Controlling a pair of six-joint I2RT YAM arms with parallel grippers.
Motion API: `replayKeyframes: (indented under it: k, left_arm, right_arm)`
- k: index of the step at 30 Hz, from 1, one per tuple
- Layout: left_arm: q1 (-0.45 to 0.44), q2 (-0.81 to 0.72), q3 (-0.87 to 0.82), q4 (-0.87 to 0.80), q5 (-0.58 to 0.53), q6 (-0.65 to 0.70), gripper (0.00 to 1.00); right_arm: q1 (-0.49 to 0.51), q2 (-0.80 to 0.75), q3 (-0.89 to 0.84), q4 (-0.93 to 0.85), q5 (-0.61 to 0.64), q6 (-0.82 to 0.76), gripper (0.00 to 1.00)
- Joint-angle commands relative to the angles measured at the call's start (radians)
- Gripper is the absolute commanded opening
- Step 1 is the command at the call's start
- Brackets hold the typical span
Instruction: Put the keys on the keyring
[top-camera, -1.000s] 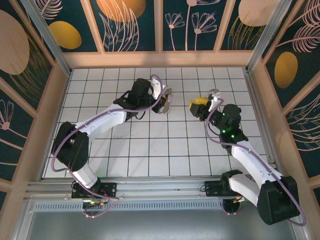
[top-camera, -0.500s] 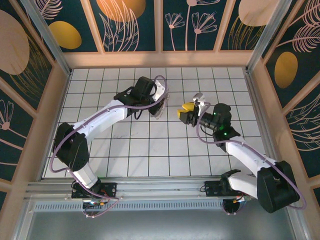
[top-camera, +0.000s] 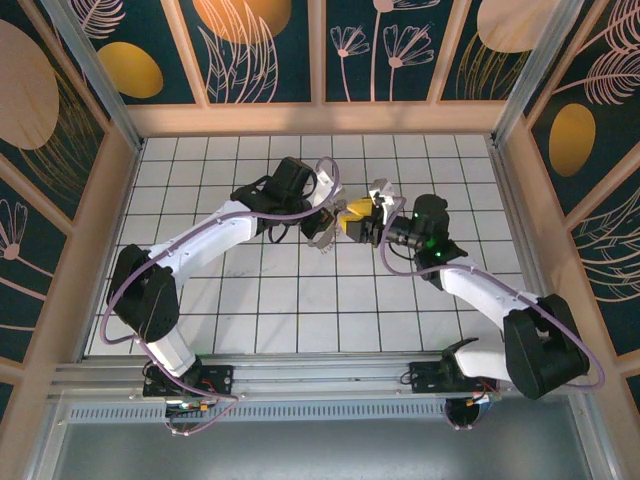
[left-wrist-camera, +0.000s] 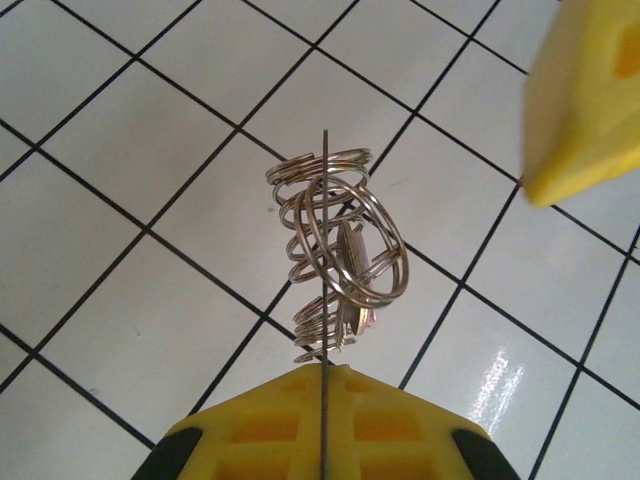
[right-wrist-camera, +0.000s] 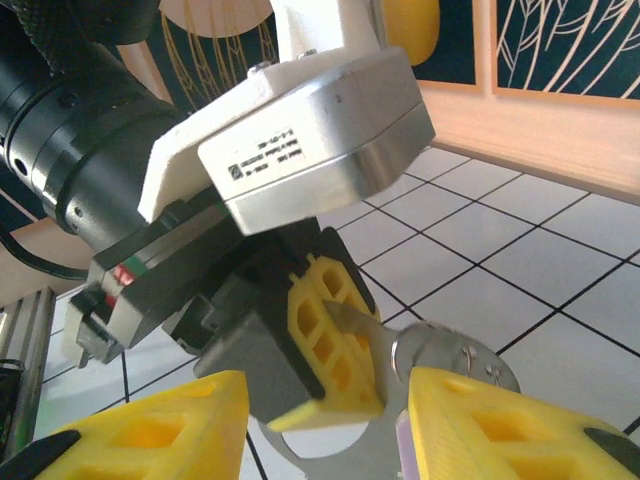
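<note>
The white tiled surface (top-camera: 300, 300) sits inside a box of teal panels (top-camera: 260, 50) painted with gold leaves. In my overhead view the two arm bases are at 6 o'clock, and both arms reach up to meet just toward 12 o'clock of centre.

The left end effector (top-camera: 325, 228) comes in from 9 o'clock and is clenched on the keyring (left-wrist-camera: 326, 160), which it holds off the tiles. Its wrist camera sees a flat metal plate edge-on, rising straight out of the yellow pads, with a cluster of split rings (left-wrist-camera: 335, 230) threaded on it. Something flat hangs among those coils, but I cannot make it out properly.

The right end effector (top-camera: 352, 218) faces it from 3 o'clock, very close. Its wrist camera shows the fingers standing apart, with flat silver metal and a lilac sliver between them. I take that for the keyring's plate, held by the left gripper; it merely sits in the gap.

I judge this to be the reach before a grasp, with the right gripper still part open and going in for the keyring. The next move calls for a slow, fine approach from 3 o'clock. The open fingers have to line up with the keyring while the left arm stays rigid, because the loose rings look likely to swing at the first nudge.
</note>
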Motion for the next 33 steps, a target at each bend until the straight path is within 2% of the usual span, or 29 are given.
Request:
replayKeyframes:
  k: [1,11,18,28,33]
  left_arm:
    - [-0.007,-0.030,0.022,0.006,0.049,0.014,0.00]
    - [-0.018,-0.039,0.018,0.019,0.076,0.013,0.00]
    - [-0.024,-0.060,-0.014,0.034,0.098,0.016,0.00]
    - [-0.024,-0.067,-0.041,0.056,0.114,0.015,0.00]
    - [-0.025,-0.065,-0.044,0.064,0.121,0.015,0.00]
  right_arm:
    - [0.008,0.021,0.046,0.040,-0.039,-0.033,0.45]
    - [0.008,0.112,0.092,0.015,-0.026,-0.060,0.41]
    - [-0.024,0.137,0.104,0.038,0.009,-0.041,0.34]
    - [-0.064,0.113,0.090,0.102,-0.053,0.017,0.26]
    - [-0.064,0.119,0.103,0.092,-0.082,0.017,0.25]
